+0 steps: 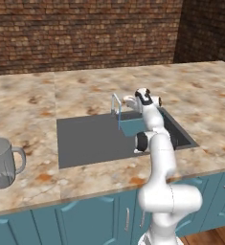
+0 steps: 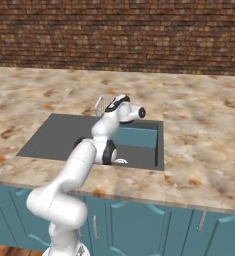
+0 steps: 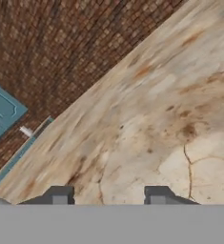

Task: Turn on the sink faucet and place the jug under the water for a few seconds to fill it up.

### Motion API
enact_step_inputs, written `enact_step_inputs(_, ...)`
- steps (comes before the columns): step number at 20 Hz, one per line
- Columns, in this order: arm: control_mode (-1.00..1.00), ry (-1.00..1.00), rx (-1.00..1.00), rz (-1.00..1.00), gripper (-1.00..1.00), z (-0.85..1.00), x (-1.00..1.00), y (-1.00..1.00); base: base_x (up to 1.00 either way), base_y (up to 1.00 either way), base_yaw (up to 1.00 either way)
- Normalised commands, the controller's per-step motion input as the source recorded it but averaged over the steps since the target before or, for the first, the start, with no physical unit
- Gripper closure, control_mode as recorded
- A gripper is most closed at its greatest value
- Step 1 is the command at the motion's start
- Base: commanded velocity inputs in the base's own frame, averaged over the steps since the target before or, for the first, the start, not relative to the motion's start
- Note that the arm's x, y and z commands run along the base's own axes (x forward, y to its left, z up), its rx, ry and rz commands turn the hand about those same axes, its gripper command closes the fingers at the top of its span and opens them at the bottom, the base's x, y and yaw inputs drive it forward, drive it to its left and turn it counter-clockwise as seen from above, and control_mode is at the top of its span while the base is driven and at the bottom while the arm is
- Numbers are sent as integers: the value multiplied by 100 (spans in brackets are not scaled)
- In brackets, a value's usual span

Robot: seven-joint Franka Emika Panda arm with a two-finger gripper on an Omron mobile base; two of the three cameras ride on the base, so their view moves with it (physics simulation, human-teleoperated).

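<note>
The silver faucet (image 1: 116, 106) (image 2: 98, 107) stands at the back rim of the dark grey sink (image 1: 85, 139) (image 2: 54, 137). A thin pale blue streak drops from its spout into the basin. My gripper (image 1: 127, 101) (image 3: 108, 195) hovers just right of the faucet, above the sink's back edge. It is open, with nothing between the fingertips (image 3: 60, 195); the hand view looks past them over the counter to the brick wall. The translucent grey jug (image 1: 1, 162) stands upright on the counter far left of the sink, handle to the right, well away from the gripper.
Marble counter (image 1: 195, 95) (image 2: 199, 130) surrounds the sink, with wide room behind it and to the right. A brick wall (image 1: 85, 28) closes the back. Teal cabinet fronts (image 1: 90, 217) run below the counter's front edge.
</note>
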Motion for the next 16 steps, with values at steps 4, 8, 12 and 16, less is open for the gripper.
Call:
enact_step_inputs(4, -100, -1, 10, -13, -100, 42, -78, -51, 0, 0, 0)
enact_step_inputs(8, -100, -2, 11, -13, -100, 25, -100, -7, 0, 0, 0)
enact_step_inputs(12, -100, 7, 18, -22, -100, 3, -100, 3, 0, 0, 0)
enact_step_inputs(16, -100, -21, 2, -12, -100, 50, -100, 24, 0, 0, 0)
